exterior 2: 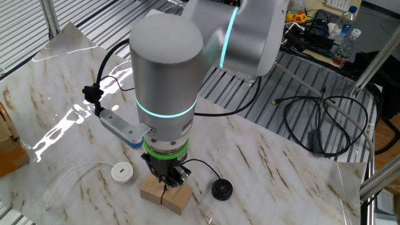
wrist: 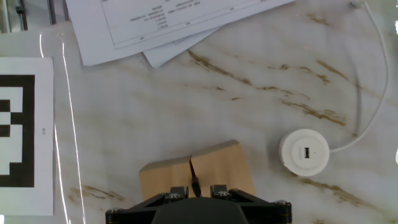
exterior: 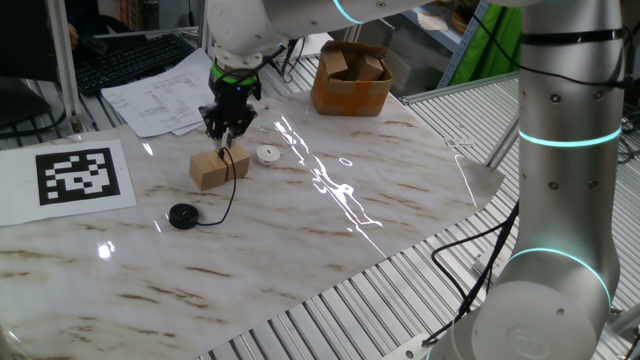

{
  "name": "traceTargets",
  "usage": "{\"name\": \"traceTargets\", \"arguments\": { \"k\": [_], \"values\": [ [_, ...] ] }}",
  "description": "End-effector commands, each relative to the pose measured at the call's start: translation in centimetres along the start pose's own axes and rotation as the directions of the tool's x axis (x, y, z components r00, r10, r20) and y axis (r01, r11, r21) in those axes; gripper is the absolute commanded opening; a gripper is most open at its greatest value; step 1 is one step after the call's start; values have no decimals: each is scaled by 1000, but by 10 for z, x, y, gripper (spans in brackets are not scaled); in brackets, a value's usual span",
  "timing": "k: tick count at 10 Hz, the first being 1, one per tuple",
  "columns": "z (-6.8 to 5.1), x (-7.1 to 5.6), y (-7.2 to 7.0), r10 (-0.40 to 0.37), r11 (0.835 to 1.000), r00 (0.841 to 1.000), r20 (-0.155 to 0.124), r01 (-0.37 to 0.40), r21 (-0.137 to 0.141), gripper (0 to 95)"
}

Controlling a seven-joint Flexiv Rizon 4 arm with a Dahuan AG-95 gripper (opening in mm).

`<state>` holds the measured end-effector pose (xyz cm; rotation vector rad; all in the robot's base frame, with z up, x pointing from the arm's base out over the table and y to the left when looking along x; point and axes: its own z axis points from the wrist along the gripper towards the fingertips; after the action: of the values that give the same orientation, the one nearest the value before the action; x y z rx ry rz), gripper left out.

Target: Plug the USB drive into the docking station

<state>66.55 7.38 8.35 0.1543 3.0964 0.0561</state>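
Note:
The USB drive [wrist: 195, 184] is a tiny dark plug standing over the slit between two tan wooden cubes [wrist: 217, 168]. Its thin black cable runs down to a flat black puck [exterior: 183, 216], which also shows in the other fixed view [exterior 2: 221, 189]. My gripper [exterior: 226, 143] hangs straight down just above the cubes [exterior: 212, 170], with its fingers drawn together around the plug. The docking station [wrist: 304, 151] is a small white disc with a slot on top. It lies on the marble to the right of the cubes, apart from them, and also shows in both fixed views [exterior: 267, 153] [exterior 2: 122, 172].
A brown cardboard box [exterior: 350, 85] holding wooden blocks stands at the back. Printed papers [exterior: 165, 95] and a black-and-white marker sheet [exterior: 75, 175] lie to the left. The disc's white cable [wrist: 373, 93] curves away to the right. The table's edge meets metal slats.

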Motion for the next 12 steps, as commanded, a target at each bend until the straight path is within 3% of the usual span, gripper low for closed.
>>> {"name": "traceTargets", "arguments": {
  "k": [1,12],
  "values": [
    [1,1,-1,-5,1000,1000,-1,5,2,190],
    [14,3,2,-46,999,999,-1,46,11,190]
  ]
}}
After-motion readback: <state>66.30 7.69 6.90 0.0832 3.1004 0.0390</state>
